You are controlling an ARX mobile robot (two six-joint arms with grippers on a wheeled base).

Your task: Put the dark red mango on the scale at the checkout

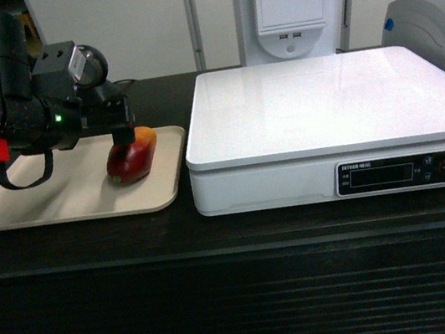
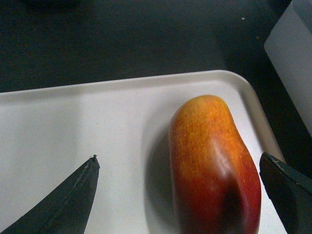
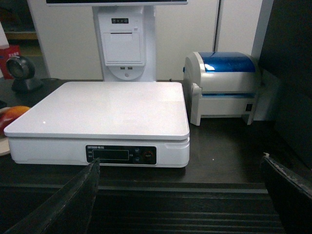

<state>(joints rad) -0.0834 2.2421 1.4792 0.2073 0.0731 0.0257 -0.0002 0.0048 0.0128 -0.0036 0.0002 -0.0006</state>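
Observation:
The dark red mango (image 1: 133,158) (image 2: 214,165) lies on its side on a beige tray (image 1: 59,201) on the checkout (image 1: 227,302), its yellow-orange end pointing away. My left gripper (image 1: 126,143) (image 2: 179,156) hangs open just over it, one finger on each side of the fruit, neither touching it. The scale (image 1: 332,107) (image 3: 107,107) stands to the right of the tray with its white platform bare. My right gripper (image 3: 180,159) is open in front of the counter's ribbed panel, holding nothing. It does not show in the head view.
A white receipt printer stand (image 1: 290,4) rises behind the scale. A white and blue label printer (image 3: 226,83) sits to the scale's right. A round scanner (image 3: 19,73) stands at the back left. The tray's raised rim (image 2: 253,97) runs close beside the mango.

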